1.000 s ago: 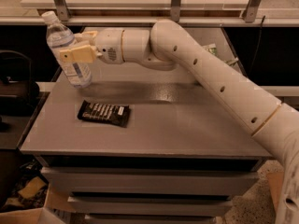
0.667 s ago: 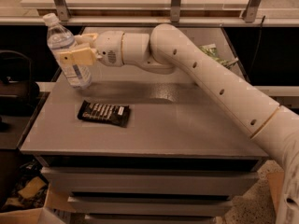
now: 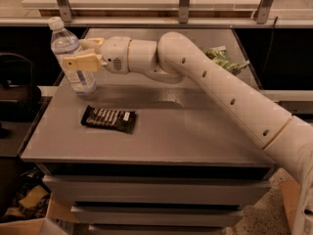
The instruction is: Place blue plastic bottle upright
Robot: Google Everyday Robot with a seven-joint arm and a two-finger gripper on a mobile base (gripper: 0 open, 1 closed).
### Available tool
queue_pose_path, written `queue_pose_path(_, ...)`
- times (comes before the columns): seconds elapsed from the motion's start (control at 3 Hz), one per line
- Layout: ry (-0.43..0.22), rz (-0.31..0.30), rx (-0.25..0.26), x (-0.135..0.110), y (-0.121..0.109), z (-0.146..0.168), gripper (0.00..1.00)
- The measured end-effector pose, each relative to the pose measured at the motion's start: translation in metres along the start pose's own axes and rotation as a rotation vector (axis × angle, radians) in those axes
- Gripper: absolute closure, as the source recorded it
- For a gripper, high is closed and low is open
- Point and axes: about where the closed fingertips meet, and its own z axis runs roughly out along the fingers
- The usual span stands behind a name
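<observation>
The blue plastic bottle (image 3: 72, 58) is a small clear bottle with a white cap. It stands nearly upright, leaning slightly left, at the far left of the grey table (image 3: 161, 131), with its base on or just above the surface. My gripper (image 3: 78, 56) reaches in from the right on a long white arm. Its tan fingers (image 3: 80, 61) are opening around the bottle's middle.
A black snack bar wrapper (image 3: 108, 119) lies flat on the table in front of the bottle. A green and white snack bag (image 3: 222, 58) lies at the back right, partly behind the arm. The table's left edge is close to the bottle. Shelf posts stand behind.
The bottle and gripper have hardly moved; the arm holds almost the same pose.
</observation>
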Motion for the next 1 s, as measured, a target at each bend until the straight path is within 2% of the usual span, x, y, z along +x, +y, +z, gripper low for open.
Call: queue_pose_path(1.0, -0.023, 0.000, 0.019, 0.0016, -0.0022, -0.0010, 0.12)
